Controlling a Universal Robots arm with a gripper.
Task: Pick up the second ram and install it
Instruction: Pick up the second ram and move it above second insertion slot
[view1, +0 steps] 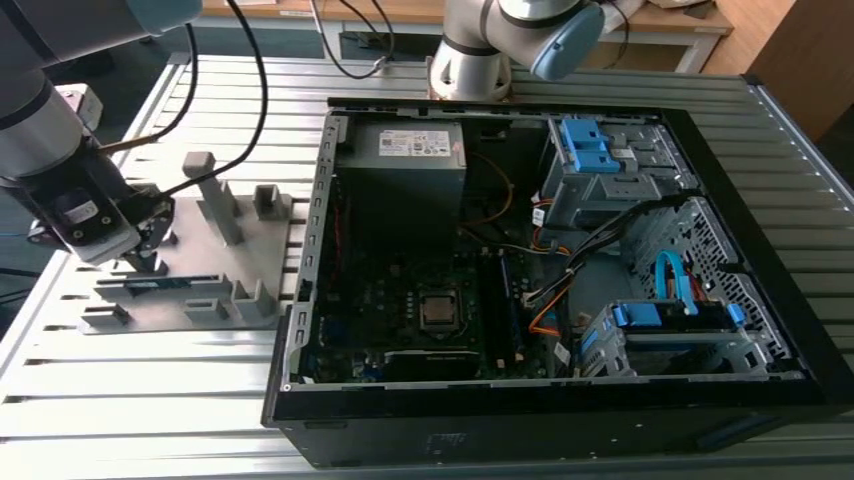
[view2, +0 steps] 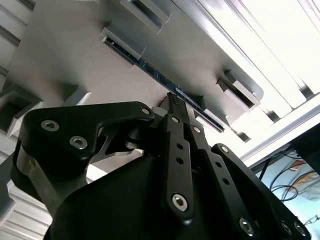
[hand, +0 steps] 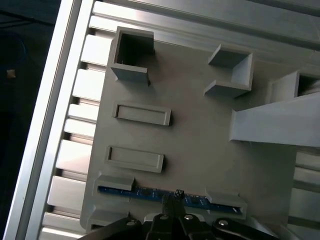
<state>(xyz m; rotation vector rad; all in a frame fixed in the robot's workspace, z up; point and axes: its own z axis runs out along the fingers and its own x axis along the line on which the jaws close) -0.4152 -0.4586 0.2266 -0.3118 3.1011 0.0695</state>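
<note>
Black metal links of the gripper (view2: 172, 100) stand nearest in the second wrist view, matte and angular, with bright screw heads. Its two fingers come together to a narrow point just above the upper edge of the ram stick (view2: 150, 70), and they are shut on nothing, over the thin board near its middle.

The ram stick (hand: 120, 190) is not lifted yet. It stands on its long edge in the grey tray (hand: 200, 145), with each end inside a low slotted block. It is a long, slim, blue circuit board with tiny dark parts along it. The tray is dull moulded plastic with square pockets, shallow rectangular frames and one tall sloping block.

In the exterior view the gripper (view1: 140, 258) and the tray (view1: 187, 250) are at the left of the frame, on a ribbed aluminium worktop (view1: 134, 400). The open computer case (view1: 534, 425), black sheet metal with blue plastic drive brackets and loose cables inside, fills the middle and the right, right beside the tray.

By my judgement the task is at its beginning: grasping, lifting, carrying and pressing the stick into the motherboard (view1: 400, 300) are all left.
</note>
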